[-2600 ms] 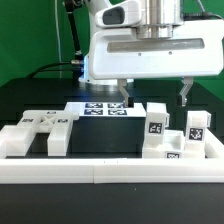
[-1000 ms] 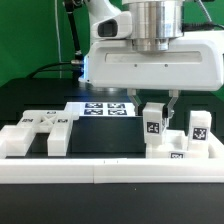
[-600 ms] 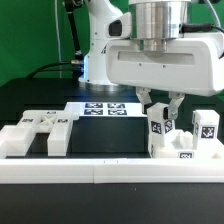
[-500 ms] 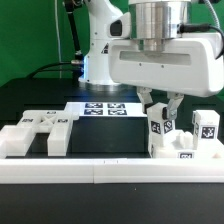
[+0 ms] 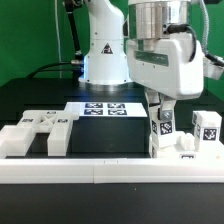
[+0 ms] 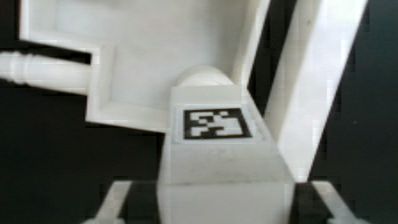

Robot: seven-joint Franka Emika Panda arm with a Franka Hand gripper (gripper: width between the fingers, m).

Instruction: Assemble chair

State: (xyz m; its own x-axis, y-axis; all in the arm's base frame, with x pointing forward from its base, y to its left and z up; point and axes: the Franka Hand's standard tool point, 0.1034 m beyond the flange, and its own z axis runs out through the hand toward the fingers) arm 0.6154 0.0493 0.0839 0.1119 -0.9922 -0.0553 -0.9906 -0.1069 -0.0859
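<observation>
Pinching a white blocky plastic chair part [image 5: 163, 128] near its upper end with the two-finger gripper [image 5: 162, 109], jaws drawn in tight on either side. Held upright at the exterior view's right, its square black-and-white tag facing the camera; cannot tell whether its foot rests among the white pieces there or hangs just clear. Crowded on that side: a white tagged cube [image 5: 208, 126] just beside it toward the exterior view's right, and a low white piece [image 5: 185, 153] in front, close enough that contact cannot be judged. Well apart, at the exterior view's left, a cluster of notched white bars [image 5: 35, 135]. Between the two groups and farther back, the marker board [image 5: 104, 108] lying flat. Along the front edge, a long plain white rail [image 5: 100, 172]. Behind, the glossy white robot arm [image 5: 105, 45], with a triangular label [image 5: 103, 51] on its base, too small to read. No legible lettering on the tags, only block patterns.
</observation>
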